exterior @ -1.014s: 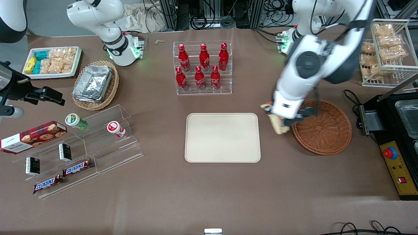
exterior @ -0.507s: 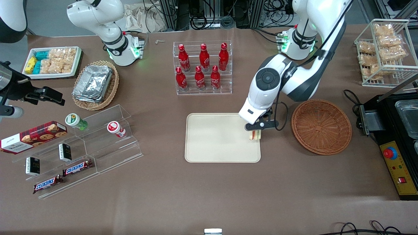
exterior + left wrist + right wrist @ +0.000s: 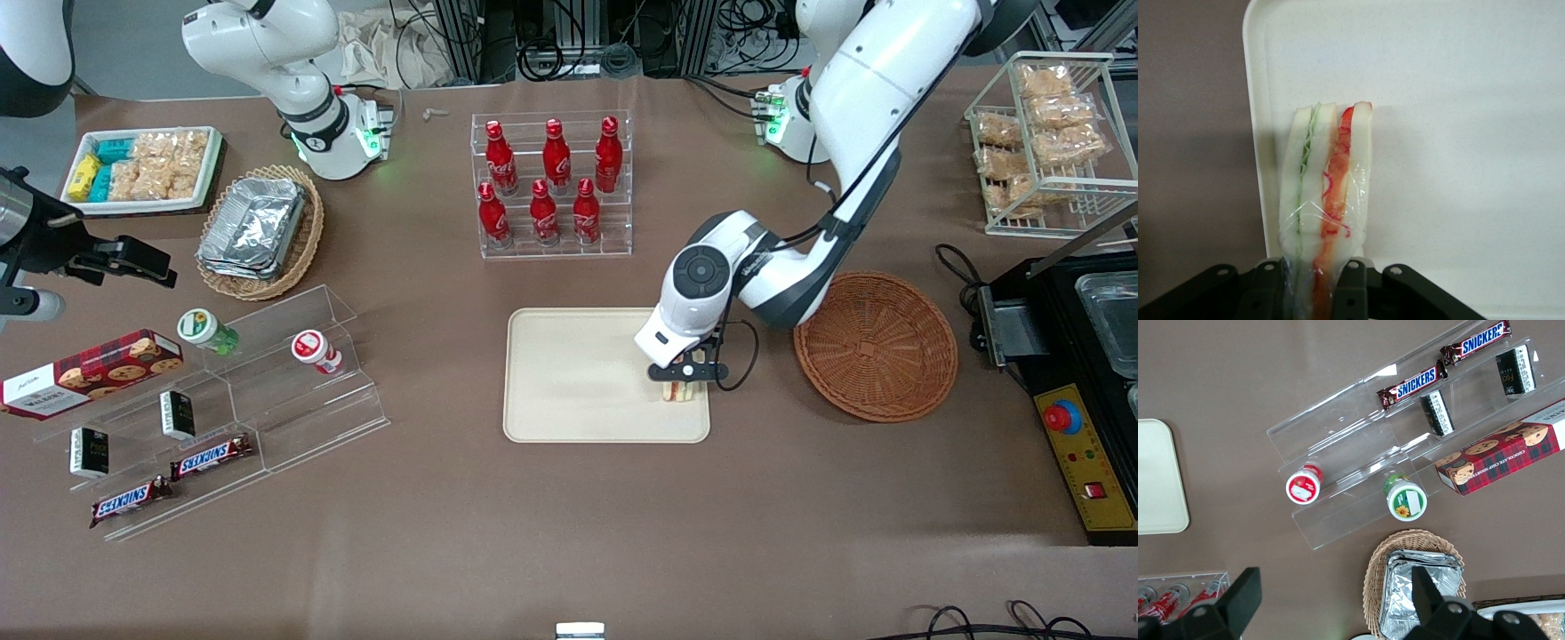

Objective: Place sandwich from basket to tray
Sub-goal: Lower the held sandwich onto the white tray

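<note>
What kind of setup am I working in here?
Likely a lab mock-up of a snack shop: cola bottles in a clear rack, Snickers bars on acrylic shelves, cable clutter at the table's edge. The gripper holds the sandwich over the tray.

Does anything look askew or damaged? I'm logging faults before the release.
Nothing stands out. The left arm's pincer is shut on the plastic-wrapped triangular white-bread sandwich, intact and on edge over the cream rectangular tray. The reddish-brown wicker basket sits empty.

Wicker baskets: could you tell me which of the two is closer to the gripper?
The reddish-brown basket, which is empty; the paler basket holds foil trays. The gripper holds the sandwich over the tray.
</note>
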Controlling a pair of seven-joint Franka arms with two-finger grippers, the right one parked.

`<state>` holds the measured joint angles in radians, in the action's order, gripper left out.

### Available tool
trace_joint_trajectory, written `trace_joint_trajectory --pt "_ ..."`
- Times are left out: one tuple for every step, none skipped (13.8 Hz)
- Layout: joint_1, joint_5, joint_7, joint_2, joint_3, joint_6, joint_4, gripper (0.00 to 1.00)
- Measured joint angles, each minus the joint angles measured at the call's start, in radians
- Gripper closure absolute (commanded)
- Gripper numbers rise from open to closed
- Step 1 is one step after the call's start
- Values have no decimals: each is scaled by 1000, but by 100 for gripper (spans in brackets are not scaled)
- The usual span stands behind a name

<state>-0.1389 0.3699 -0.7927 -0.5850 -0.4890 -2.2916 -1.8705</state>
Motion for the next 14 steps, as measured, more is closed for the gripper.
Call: trace_joint_trajectory --pt "0 1 1 -2 0 0 2 100" --pt "0 2 2 -2 -1 0 4 100" --pt "0 8 4 -2 -2 0 4 100" --pt "-1 18 4 -2 -2 0 4 100" --pt "-1 24 4 -3 -2 0 4 100" --pt "-1 26 4 -4 -2 0 4 100" --pt "-1 27 4 -4 -2 0 4 100" --pt "-1 28 4 -6 -2 0 4 100" --pt "-1 28 4 -7 -2 1 4 100" --pt "-1 28 4 -9 -2 1 4 100" --pt "-1 28 4 -9 -2 1 4 100" --pt "-1 28 4 -10 -2 1 4 100" --pt "-1 29 4 -10 -2 1 4 100" --pt "-1 29 4 -11 -2 1 4 100"
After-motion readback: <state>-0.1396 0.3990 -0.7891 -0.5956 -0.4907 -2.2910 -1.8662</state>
